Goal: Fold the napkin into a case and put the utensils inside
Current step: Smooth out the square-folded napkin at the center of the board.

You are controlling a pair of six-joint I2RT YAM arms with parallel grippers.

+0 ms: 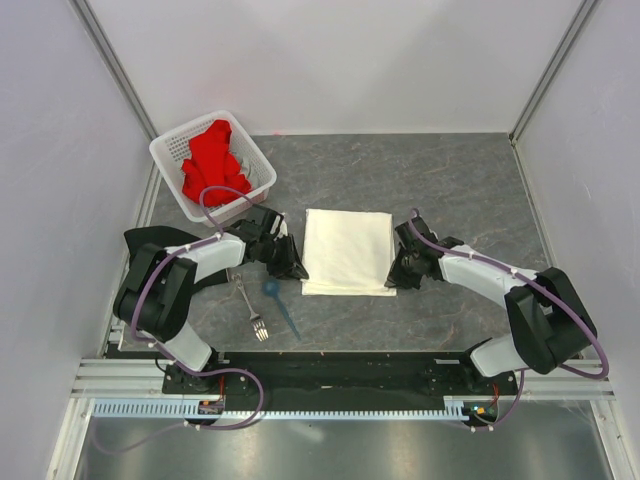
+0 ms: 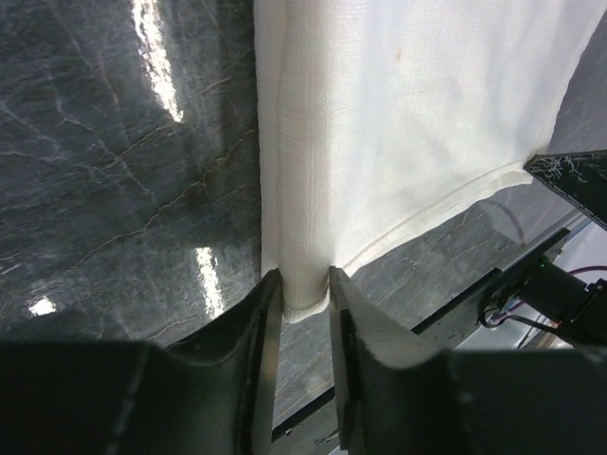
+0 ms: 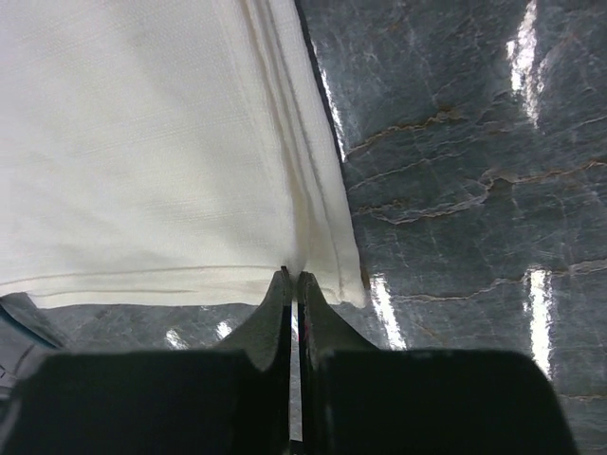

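1. The left hand (image 2: 303, 296) is closed on the near left corner of the napkin (image 1: 347, 250). A raised ridge of fabric fills the gap between its two fingers (image 2: 266, 318).
2. The right hand (image 3: 290, 281) is closed, its jaws pressed almost together, with the tips at the napkin's near hem close to the right corner. I cannot tell whether any cloth is caught between them.
3. The napkin lies flat in the middle of the desk (image 1: 450, 180) as a folded, cream-white, plain rectangle. The right wrist view shows several stacked layers along its right edge.
4. The fork (image 1: 252, 312) and the blue spoon (image 1: 281, 306) lie on the desk just left of the napkin, near the front edge, side by side and apart from the cloth.
5. A white perforated basket (image 1: 165, 150) sits at the far left, holding a red cloth (image 1: 212, 160).
6. From above, both hands' fingertips are visible at the napkin's near corners. Each wrist view cuts off the napkin's far part.
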